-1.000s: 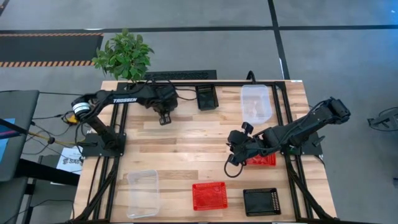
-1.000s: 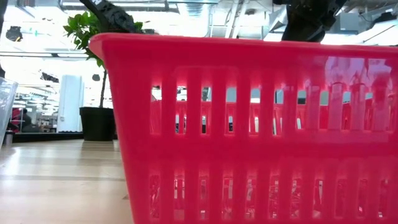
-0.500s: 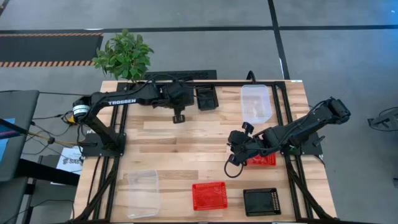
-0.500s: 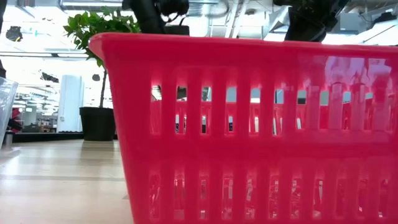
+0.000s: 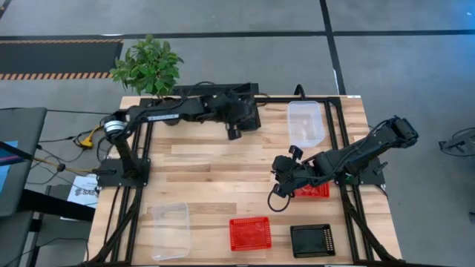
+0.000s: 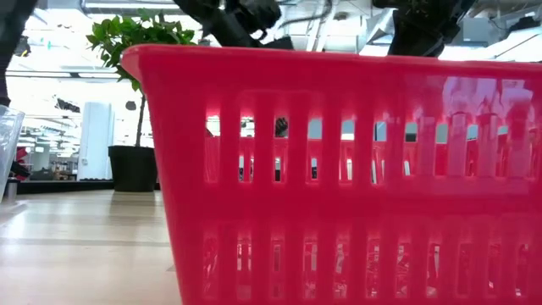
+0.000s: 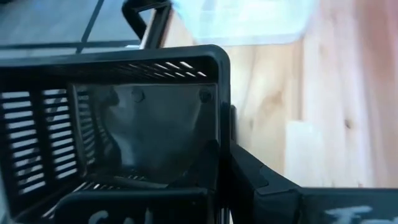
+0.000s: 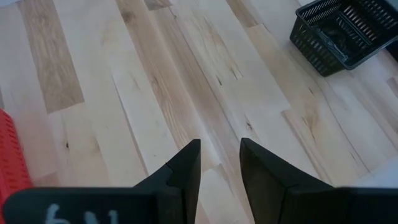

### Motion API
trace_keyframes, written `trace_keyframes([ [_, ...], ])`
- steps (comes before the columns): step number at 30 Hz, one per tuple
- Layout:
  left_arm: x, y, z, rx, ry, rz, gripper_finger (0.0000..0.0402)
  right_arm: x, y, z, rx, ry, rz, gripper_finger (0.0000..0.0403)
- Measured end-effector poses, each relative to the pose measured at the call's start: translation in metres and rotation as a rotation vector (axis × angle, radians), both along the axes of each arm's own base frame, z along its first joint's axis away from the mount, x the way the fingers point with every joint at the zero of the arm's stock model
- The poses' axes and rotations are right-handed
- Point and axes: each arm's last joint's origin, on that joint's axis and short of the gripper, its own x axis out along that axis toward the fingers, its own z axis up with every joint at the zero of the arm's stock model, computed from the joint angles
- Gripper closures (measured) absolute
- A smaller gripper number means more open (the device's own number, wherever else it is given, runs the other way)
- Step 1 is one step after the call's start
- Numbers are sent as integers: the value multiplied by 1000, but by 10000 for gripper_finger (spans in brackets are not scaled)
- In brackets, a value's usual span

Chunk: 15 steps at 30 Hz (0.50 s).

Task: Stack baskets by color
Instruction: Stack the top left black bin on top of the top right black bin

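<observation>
A black basket (image 5: pixel 255 123) stands at the table's far edge. My left gripper (image 5: pixel 234 133) is shut and hangs at its near left corner; the left wrist view shows the basket's perforated walls (image 7: pixel 124 124) close up behind the gripper (image 7: pixel 224 186). My right gripper (image 5: pixel 276 194) waits open over bare wood (image 8: pixel 219 162) at mid-table, with a red basket (image 5: pixel 315 191) partly under its arm. Along the near edge stand a clear basket (image 5: pixel 171 230), a second red basket (image 5: pixel 250 233) and another black basket (image 5: pixel 312 239). A second clear basket (image 5: pixel 306 122) stands at the far right. My left gripper's shut fingers (image 7: pixel 205 180) stand right in front of the black basket's upright corner (image 7: pixel 219 106), slanting down from the table's left. I cannot tell whether they touch it. The basket rests flat on the table.
A potted plant (image 5: pixel 148 65) stands beyond the far left corner. The near red basket (image 6: pixel 339 169) fills the low view, with the plant's pot (image 6: pixel 133 168) behind it. Bare wood lies across the table's middle (image 5: pixel 215 170).
My left gripper has swung along the far edge toward the table's right, rising and tipping closer to level, until it reached the far black basket. It has stayed shut. No basket has moved.
</observation>
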Motion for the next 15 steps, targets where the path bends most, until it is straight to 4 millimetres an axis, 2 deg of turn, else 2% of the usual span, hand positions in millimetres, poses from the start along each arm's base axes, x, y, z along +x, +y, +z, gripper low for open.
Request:
trace_keyframes([
  [7,37,25,-13,-47,55,59,401,-2,-1,-1,-9,24,0,273],
  [11,47,30,-34,-78,142,75,401,-4,-2,-2,-19,49,0,273],
  [15,50,31,-53,-106,202,84,401,-5,-2,-3,-26,63,-1,273],
])
